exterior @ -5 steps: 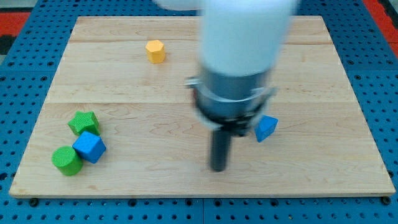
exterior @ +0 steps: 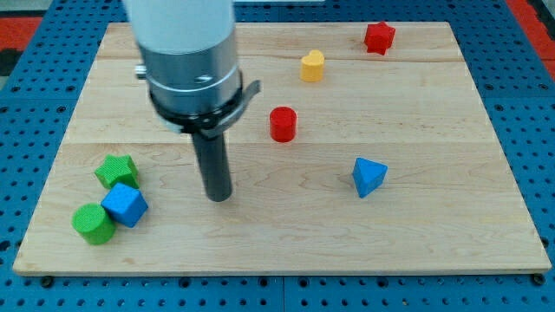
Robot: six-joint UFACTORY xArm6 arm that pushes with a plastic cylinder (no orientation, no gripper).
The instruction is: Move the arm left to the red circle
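**Tip sits left of the red circle, with a gap between them**

My tip [exterior: 218, 196] rests on the worktop [exterior: 451, 251], to the left of the red circle [exterior: 282, 124] and somewhat toward the view's bottom from it. The two are near but clearly apart, with bare wood between them. There is no hand on this arm, only the rod, so nothing opens, closes or grips; the tip touches no block.

The red circle stands upright close to the worktop's middle. Taking it as my landmark: a yellow block [exterior: 312, 65] lies up and just to its right, and a red star-like block [exterior: 379, 37] further up and right, near the top edge. A blue triangular block [exterior: 368, 177] is below and to its right. Far to its left and lower, a cluster holds a green block [exterior: 116, 171], a blue cube [exterior: 125, 205] and a green cylinder [exterior: 93, 224], packed close together.

I judge the task largely done: the arm is already on the circle's left side. What remains, if anything, is closing the small gap so the tip stands just beside it, without knocking it.
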